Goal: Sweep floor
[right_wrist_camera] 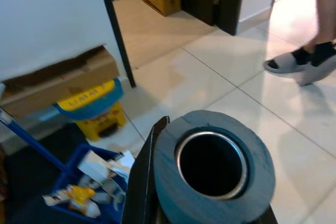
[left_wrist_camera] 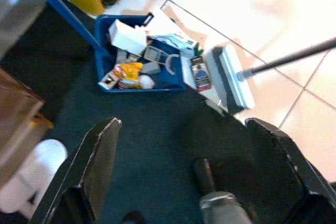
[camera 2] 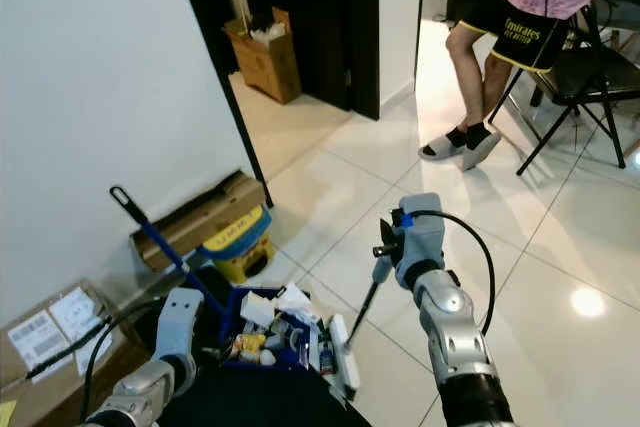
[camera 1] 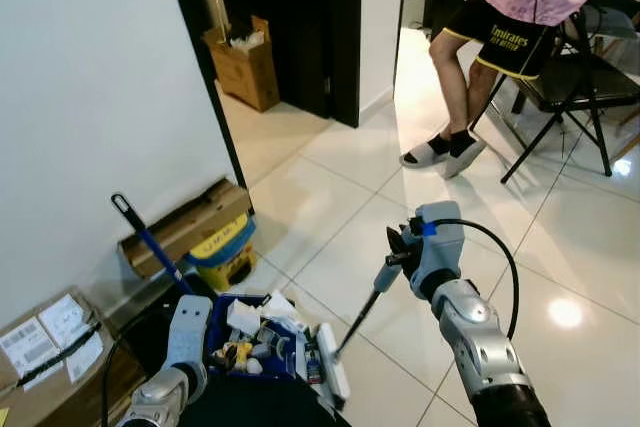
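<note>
A blue dustpan (left_wrist_camera: 139, 86) sits at the edge of a dark mat, packed with litter: a white box (left_wrist_camera: 127, 36), a yellow wrapper (left_wrist_camera: 128, 71) and several small packets. Its long blue handle (camera 1: 150, 242) slants up toward the white wall. The broom head (left_wrist_camera: 233, 77) rests on the tiles against the dustpan's open side, with a small packet (left_wrist_camera: 200, 73) between them. My right gripper (camera 1: 400, 250) is shut on the top of the broom handle (camera 1: 360, 317); the handle's hollow grey end (right_wrist_camera: 212, 166) faces the right wrist camera. My left gripper (left_wrist_camera: 182, 124) hovers open above the mat, just short of the dustpan.
Cardboard boxes (camera 1: 185, 227) and a yellow and blue tub (camera 1: 225, 252) line the white wall; another box (camera 1: 50, 347) lies at the near left. A person (camera 1: 520, 17) stands by a black folding chair (camera 1: 580, 87) at the far right. Pale tiles (camera 1: 330, 197) run toward a dark doorway.
</note>
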Controlling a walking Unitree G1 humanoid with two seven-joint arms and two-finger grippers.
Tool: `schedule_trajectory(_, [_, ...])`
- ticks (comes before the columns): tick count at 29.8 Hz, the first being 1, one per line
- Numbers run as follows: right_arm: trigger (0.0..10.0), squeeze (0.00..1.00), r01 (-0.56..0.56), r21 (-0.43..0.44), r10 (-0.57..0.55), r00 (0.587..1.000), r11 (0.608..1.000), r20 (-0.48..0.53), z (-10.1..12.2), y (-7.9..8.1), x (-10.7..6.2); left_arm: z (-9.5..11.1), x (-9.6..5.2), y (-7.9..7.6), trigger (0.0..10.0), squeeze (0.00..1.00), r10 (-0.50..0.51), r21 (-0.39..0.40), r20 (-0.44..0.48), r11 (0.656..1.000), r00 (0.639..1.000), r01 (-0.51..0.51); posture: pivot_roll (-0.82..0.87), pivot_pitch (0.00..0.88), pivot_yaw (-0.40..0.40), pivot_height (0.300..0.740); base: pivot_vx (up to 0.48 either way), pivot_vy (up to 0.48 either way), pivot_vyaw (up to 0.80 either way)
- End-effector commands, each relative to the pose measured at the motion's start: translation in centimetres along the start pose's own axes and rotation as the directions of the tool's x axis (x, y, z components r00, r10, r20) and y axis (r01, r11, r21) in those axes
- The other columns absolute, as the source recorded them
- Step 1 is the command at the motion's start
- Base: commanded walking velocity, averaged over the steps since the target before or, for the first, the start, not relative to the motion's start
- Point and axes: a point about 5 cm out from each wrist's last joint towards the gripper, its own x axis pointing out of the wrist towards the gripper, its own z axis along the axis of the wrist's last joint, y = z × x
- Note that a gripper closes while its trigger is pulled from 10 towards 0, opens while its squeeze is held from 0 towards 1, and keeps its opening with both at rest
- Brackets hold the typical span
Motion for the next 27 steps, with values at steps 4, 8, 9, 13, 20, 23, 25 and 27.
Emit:
schedule_trajectory(4, [10.0, 0.00, 0.033, -0.041, -0.033, 0.999, 0.999, 0.007, 0.3, -0.9, -0.6, -0.5, -0.2, -0.1, 10.0, 0.00, 0.022, -0.044, 0.007, 0.999, 1.000, -0.022, -0.27, 0.090, -0.009, 0.740, 0.000, 0.000, 0.00])
schedule_trajectory(8, [10.0, 0.00, 0.078, -0.040, -0.076, 0.997, 0.996, 0.026, 0.8, -1.6, -0.6, -0.5, -0.2, -0.3, 10.0, 0.00, 0.019, -0.051, 0.019, 0.999, 1.000, -0.018, -0.26, 0.104, -0.019, 0.740, 0.000, 0.000, 0.00])
schedule_trajectory(9, [10.0, 0.00, 0.078, -0.040, -0.076, 0.997, 0.996, 0.026, 0.8, -1.6, -0.6, -0.5, -0.2, -0.3, 10.0, 0.00, 0.019, -0.051, 0.019, 0.999, 1.000, -0.018, -0.26, 0.104, -0.019, 0.740, 0.000, 0.000, 0.00])
schedule_trajectory(13, [10.0, 0.00, 0.149, -0.018, -0.147, 0.986, 0.989, 0.083, 1.8, -2.3, -0.3, 0.2, 0.0, -0.5, 10.0, 0.00, -0.001, -0.018, 0.060, 1.000, 0.998, 0.003, -0.23, 0.127, -0.001, 0.740, 0.000, 0.000, 0.00])
schedule_trajectory(20, [10.0, 0.00, 0.242, 0.084, -0.249, 0.964, 0.967, 0.092, 1.1, -2.6, 0.3, 2.5, 0.1, 0.7, 10.0, 0.00, -0.022, 0.073, 0.137, 0.997, 0.990, 0.012, -0.19, 0.181, 0.024, 0.740, 0.000, 0.000, 0.00])
schedule_trajectory(23, [10.0, 0.00, 0.301, 0.108, -0.312, 0.944, 0.947, 0.105, 0.5, -2.9, 0.6, 3.0, -0.2, 1.7, 10.0, 0.00, -0.020, 0.093, 0.165, 0.996, 0.986, 0.004, -0.16, 0.226, 0.036, 0.740, 0.000, 0.000, 0.00])
schedule_trajectory(25, [10.0, 0.00, 0.321, 0.121, -0.336, 0.932, 0.939, 0.134, 0.6, -3.1, 0.7, 3.0, -0.4, 2.0, 10.0, 0.00, -0.021, 0.099, 0.175, 0.995, 0.984, 0.004, -0.14, 0.247, 0.035, 0.740, 0.000, 0.000, 0.00])
schedule_trajectory(27, [10.0, 0.00, 0.337, 0.127, -0.354, 0.922, 0.933, 0.158, 0.7, -3.2, 0.8, 2.8, -0.6, 2.2, 10.0, 0.00, -0.024, 0.107, 0.181, 0.994, 0.983, 0.004, -0.13, 0.259, 0.033, 0.740, 0.000, 0.000, 0.00])
